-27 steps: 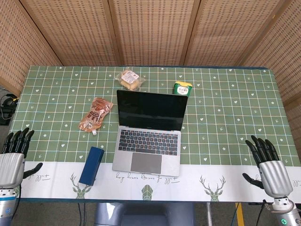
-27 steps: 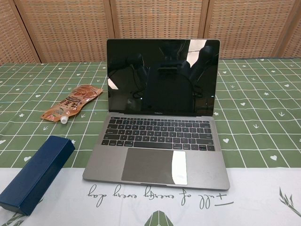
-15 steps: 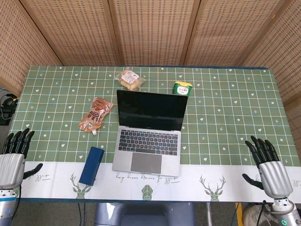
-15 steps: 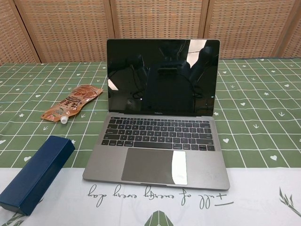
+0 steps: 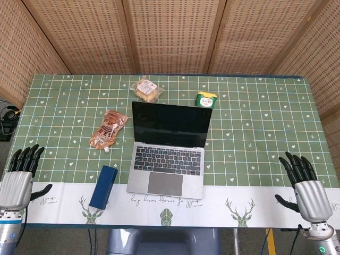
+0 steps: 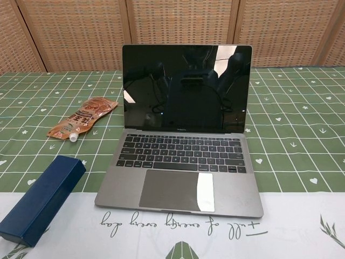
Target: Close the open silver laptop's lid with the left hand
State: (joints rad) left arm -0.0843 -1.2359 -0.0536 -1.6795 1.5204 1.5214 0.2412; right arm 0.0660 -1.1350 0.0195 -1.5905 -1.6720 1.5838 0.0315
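The silver laptop [image 5: 169, 150] stands open in the middle of the table, its dark screen [image 6: 186, 88] upright and its keyboard facing me. My left hand [image 5: 20, 178] hovers at the table's front left corner, far from the laptop, fingers spread and holding nothing. At the front right corner my right hand [image 5: 304, 184] is likewise spread and holding nothing. Neither hand shows in the chest view.
A blue box [image 5: 103, 186] lies just left of the laptop's base. An orange snack pouch [image 5: 108, 129] sits further back on the left. Behind the screen are a wrapped bun [image 5: 145, 89] and a small green tin [image 5: 206, 99]. A green checked cloth [image 5: 255, 122] covers the table.
My left hand has shifted slightly to the right in the head view. The right hand and the laptop are unchanged.
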